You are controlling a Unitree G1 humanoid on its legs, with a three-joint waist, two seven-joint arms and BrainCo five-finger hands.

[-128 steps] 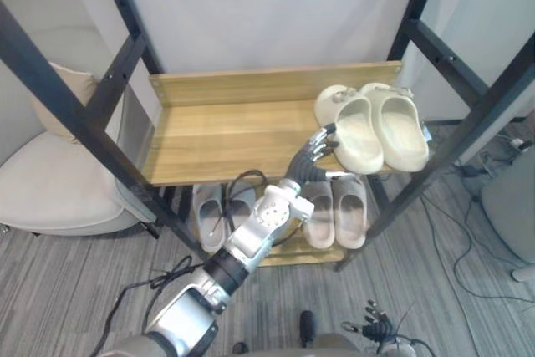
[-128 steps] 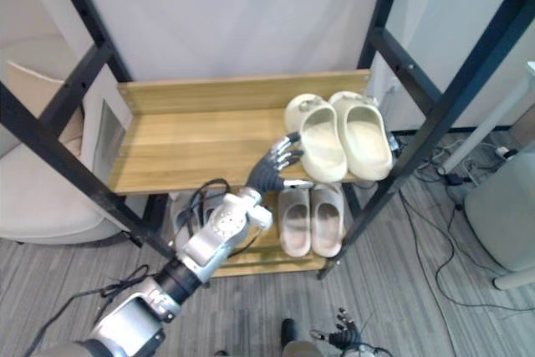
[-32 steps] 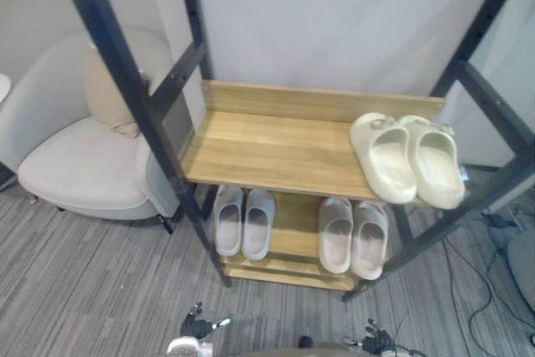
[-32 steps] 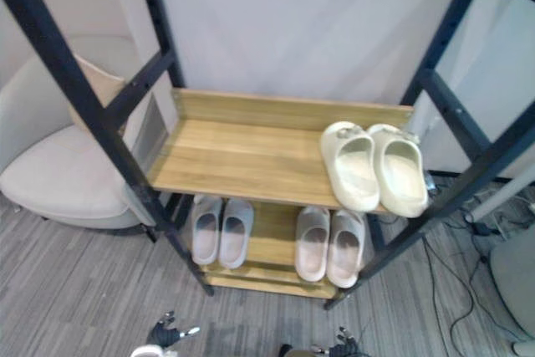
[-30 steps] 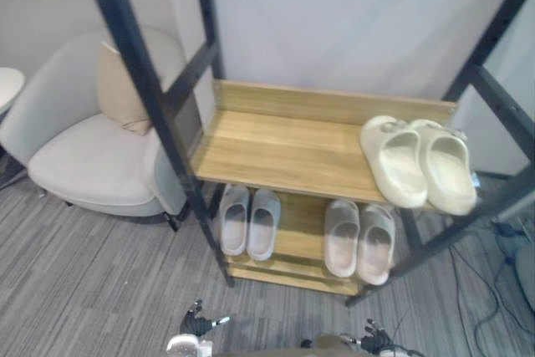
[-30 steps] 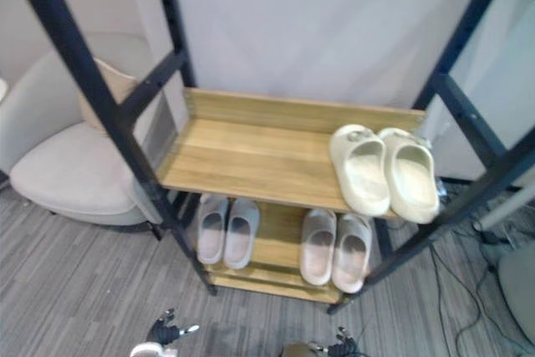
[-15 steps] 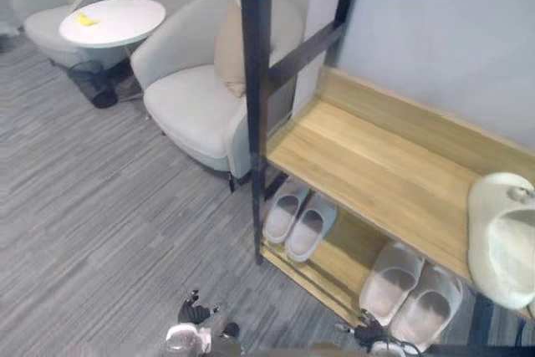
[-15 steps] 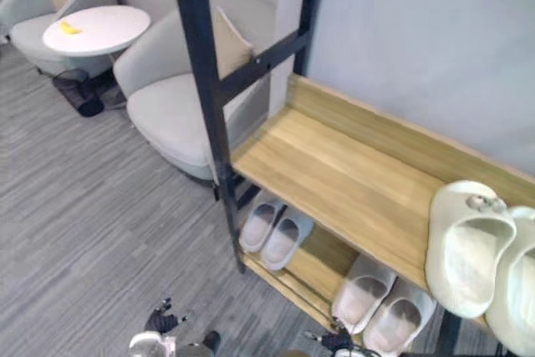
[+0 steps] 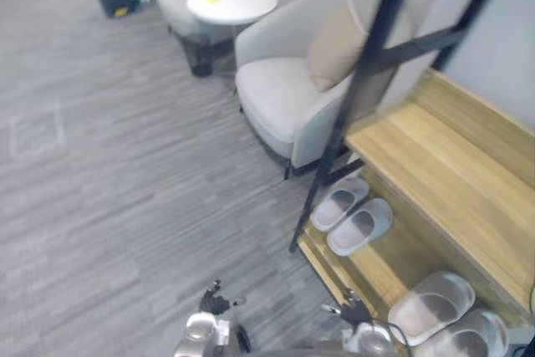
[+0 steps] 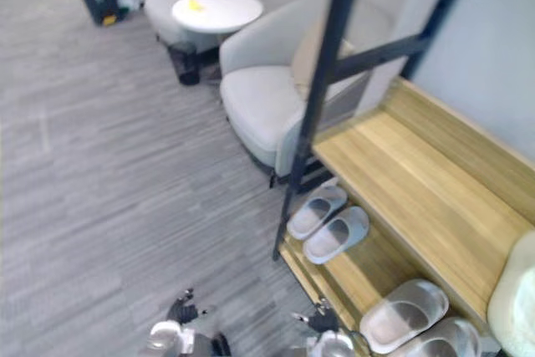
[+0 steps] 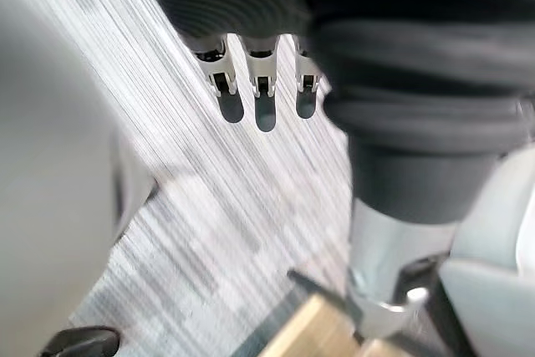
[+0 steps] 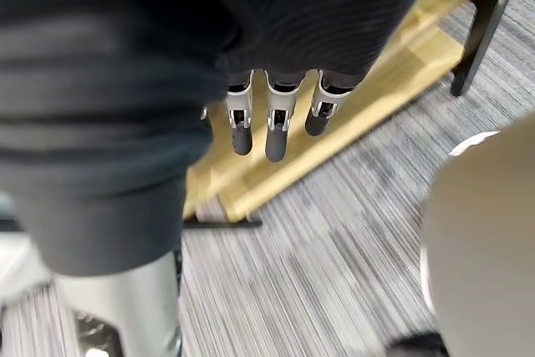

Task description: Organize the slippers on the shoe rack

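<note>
Once by cream slippers, left hand low.

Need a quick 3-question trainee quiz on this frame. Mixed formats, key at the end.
1. True or false: the left hand holds a slipper.
2. How many slipper pairs lie on the rack's bottom shelf? A one, B two, C four.
3. Fill in: the ____ pair lies nearer the armchair.
Key: 1 false; the left hand and right hand are both open and empty. 2 B. 3 grey; the grey pair is nearer, the beige pair farther.
</note>
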